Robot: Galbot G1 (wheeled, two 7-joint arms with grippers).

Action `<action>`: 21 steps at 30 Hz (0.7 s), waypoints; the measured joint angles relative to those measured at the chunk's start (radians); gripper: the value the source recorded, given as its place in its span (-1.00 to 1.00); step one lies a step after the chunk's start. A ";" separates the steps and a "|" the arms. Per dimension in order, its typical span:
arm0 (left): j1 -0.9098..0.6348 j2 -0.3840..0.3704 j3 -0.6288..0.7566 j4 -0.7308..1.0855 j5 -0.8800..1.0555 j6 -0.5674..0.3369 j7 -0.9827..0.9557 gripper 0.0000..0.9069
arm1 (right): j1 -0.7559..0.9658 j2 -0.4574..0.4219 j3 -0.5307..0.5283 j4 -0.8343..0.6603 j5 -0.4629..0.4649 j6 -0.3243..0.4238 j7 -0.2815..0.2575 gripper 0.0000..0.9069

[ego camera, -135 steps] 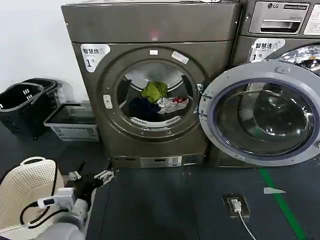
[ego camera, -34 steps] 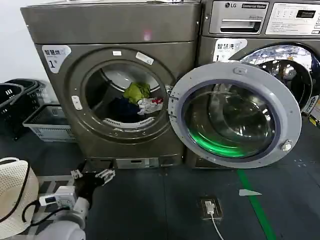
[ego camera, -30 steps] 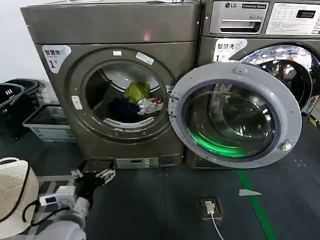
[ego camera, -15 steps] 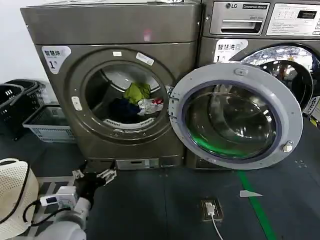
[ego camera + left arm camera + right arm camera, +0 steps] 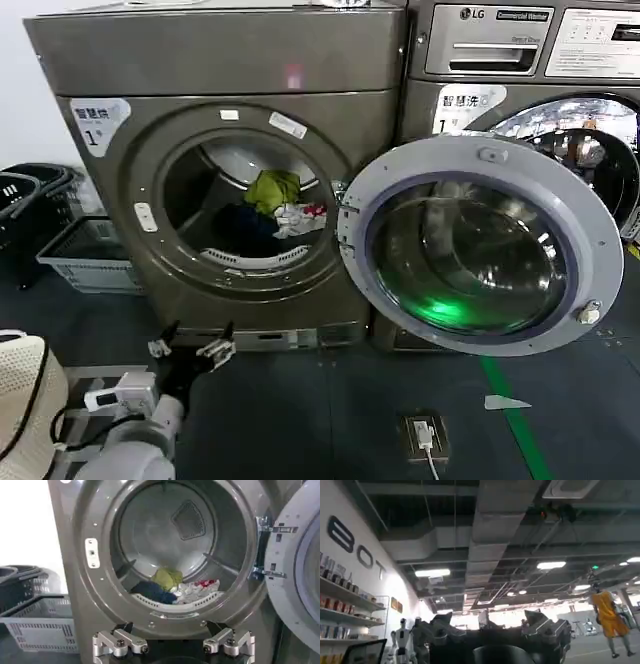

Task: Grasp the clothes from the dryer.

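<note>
The dryer [image 5: 230, 60], bronze-grey with a "1" sticker, stands straight ahead with its round door [image 5: 480, 245] swung open to the right. The clothes lie in a small heap at the drum's front: a yellow-green piece [image 5: 275, 188], a dark navy one [image 5: 240, 225] and a white-and-red one [image 5: 300, 218]. The left wrist view looks into the drum at the same heap [image 5: 172, 586]. My left gripper [image 5: 190, 345] is open and low, in front of the dryer's base and well below the porthole, holding nothing. My right gripper [image 5: 492, 627] is open, pointing up at a ceiling.
An LG machine [image 5: 500, 40] stands right of the dryer, partly behind the open door. A grey basket [image 5: 80, 255] and black baskets [image 5: 20, 200] sit on the floor to the left. A white perforated basket [image 5: 20, 400] is beside my left arm. A floor socket [image 5: 425, 435] lies ahead.
The dryer has grown slightly larger in the head view. My left gripper has kept its place in the head view, still open. The clothes have not moved.
</note>
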 measured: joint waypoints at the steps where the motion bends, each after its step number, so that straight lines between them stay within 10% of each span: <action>1: 0.000 0.000 0.000 0.001 0.000 0.000 0.000 1.00 | 0.000 0.000 0.000 0.000 0.000 0.000 0.000 1.00; 21: -0.003 0.003 0.003 0.016 0.005 0.000 -0.002 1.00 | -0.005 -0.001 0.006 -0.001 0.003 0.002 0.004 1.00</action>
